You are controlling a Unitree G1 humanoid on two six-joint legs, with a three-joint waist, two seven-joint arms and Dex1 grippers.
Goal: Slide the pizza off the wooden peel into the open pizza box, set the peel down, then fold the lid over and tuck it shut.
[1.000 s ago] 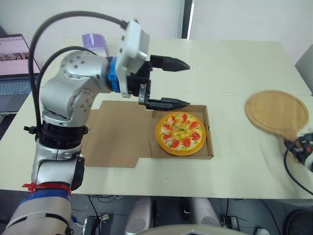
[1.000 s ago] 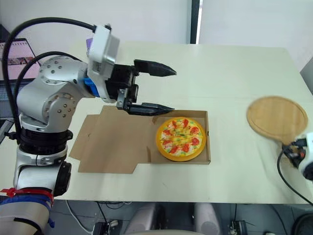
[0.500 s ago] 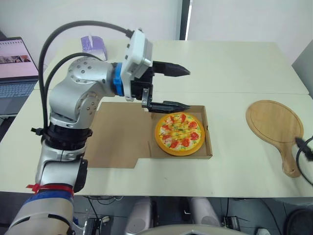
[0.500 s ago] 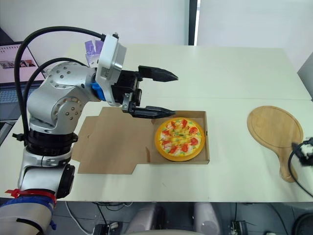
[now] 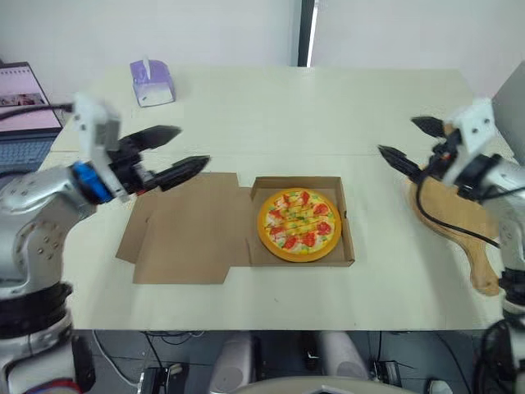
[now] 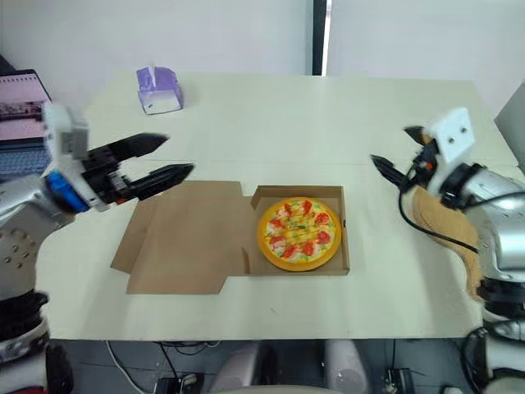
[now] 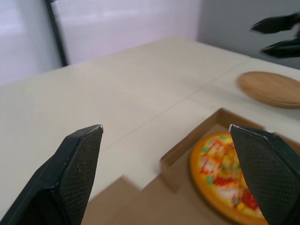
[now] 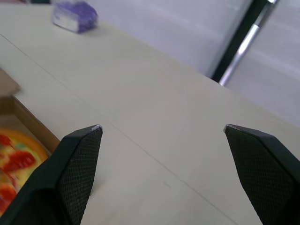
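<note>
From the head views, the open pizza box (image 5: 347,243) sits at the middle of the table (image 5: 328,107) with the pizza (image 5: 300,222) lying flat inside its tray. The lid (image 5: 184,234) is unfolded flat on the table to the left of the tray. The wooden peel (image 5: 459,209) lies on the table at the right, well apart from the box and partly covered by the right arm and its cable. The left gripper (image 5: 190,145) hangs over the far left part of the lid, fingers spread and holding nothing. The right gripper (image 5: 398,136) hangs between box and peel, also spread and holding nothing. A purple tissue box (image 5: 152,82) stands at the far left, and a laptop (image 5: 25,107) sits beyond the left edge.

In the left wrist view, the spread fingers frame the tray's corner, the pizza and the peel beyond.

In the right wrist view, the wide-apart fingers frame bare table, the tray's edge with pizza, and the tissue box far off.
</note>
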